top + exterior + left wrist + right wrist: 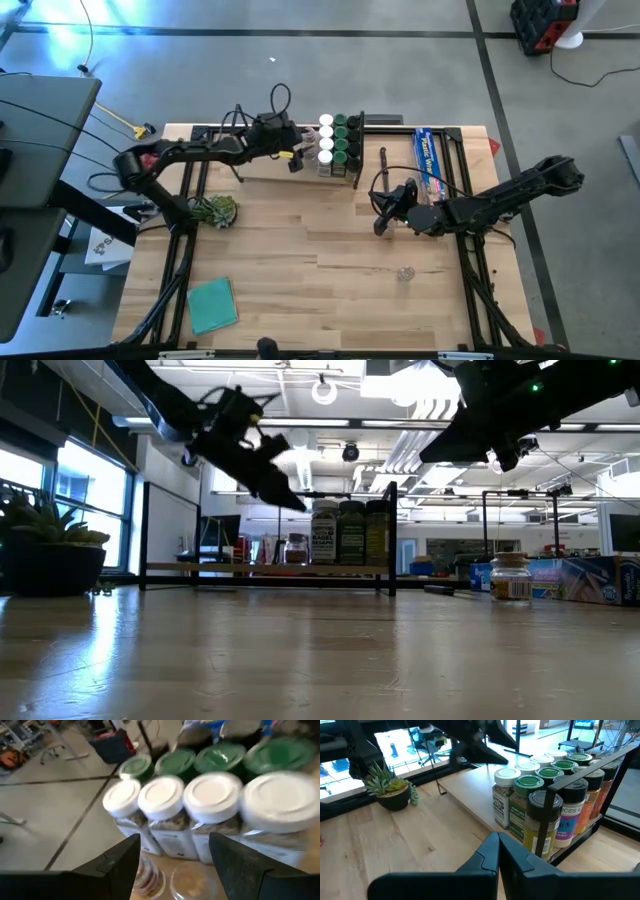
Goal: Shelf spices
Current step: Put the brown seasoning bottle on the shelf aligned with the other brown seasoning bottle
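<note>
Three rows of small clear spice jars (338, 140) stand close together on the flat light-wood shelf (262, 167) with thin black wire frames at its ends, which sits at the far side of the pale wooden desk (320, 270). One row has white round lids, the row behind it has green lids and the last has black lids; they fill the end of the shelf nearest the long blue wrap box (428, 160). The left hand (297, 158) hovers above the shelf just beside the white-lidded jars, its two dark fingers (115, 862) spread apart and grasping nothing. In the left wrist view, two more clear jars lie low between those fingers, but I cannot tell if they touch them. One separate clear jar (405, 272) stands alone on the desk, well apart from the shelf, near the right arm. The right hand (382, 222) is over the desk between the shelf and this lone jar, with its fingers clenched together and empty. A small green leafy plant in a pot (215, 210) and a teal square cloth (211, 305) also rest on the desk.
</note>
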You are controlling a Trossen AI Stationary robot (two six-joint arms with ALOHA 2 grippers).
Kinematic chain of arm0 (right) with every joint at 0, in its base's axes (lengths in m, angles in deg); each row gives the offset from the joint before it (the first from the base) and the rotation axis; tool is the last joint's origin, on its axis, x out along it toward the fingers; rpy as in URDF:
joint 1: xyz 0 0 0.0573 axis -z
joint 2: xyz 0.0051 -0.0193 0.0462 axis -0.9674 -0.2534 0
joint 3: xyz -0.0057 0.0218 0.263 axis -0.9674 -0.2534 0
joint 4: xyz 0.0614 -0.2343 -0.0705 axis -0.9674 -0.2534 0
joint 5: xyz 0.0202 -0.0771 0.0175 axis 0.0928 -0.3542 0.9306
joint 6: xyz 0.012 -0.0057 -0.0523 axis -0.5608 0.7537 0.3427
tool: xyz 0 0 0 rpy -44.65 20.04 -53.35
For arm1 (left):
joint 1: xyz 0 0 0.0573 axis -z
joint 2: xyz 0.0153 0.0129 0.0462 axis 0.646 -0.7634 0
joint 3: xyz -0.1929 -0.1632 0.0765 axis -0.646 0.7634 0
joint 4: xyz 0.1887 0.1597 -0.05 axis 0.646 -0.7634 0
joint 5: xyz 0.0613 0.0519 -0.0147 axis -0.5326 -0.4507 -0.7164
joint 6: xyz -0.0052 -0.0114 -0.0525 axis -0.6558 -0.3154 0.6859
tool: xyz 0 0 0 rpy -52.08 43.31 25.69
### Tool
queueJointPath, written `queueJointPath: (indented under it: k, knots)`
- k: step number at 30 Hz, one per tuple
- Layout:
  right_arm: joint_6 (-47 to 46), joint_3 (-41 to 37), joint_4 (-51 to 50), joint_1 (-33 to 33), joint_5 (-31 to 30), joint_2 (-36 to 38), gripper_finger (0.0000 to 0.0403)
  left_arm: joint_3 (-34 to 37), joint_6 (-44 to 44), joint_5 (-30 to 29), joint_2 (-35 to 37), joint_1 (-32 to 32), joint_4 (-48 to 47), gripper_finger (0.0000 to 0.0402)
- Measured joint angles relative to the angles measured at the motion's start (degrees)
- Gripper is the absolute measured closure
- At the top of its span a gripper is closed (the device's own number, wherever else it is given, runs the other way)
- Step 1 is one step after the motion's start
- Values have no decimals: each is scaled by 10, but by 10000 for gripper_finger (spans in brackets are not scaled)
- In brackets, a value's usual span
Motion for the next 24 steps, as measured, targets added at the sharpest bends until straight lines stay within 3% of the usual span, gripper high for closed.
queueJointPath:
  k: [5,10,17,24]
  knots:
    - [0,0,0,0,0,0,403,0,23,21,52,23,-102,181]
    - [0,0,0,0,-2,0,403,1,32,48,34,46,-180,236]
    - [-10,0,0,0,-2,0,403,1,31,-12,-38,50,-132,315]
    - [-10,0,0,0,6,0,403,1,40,-27,-64,29,-84,354]
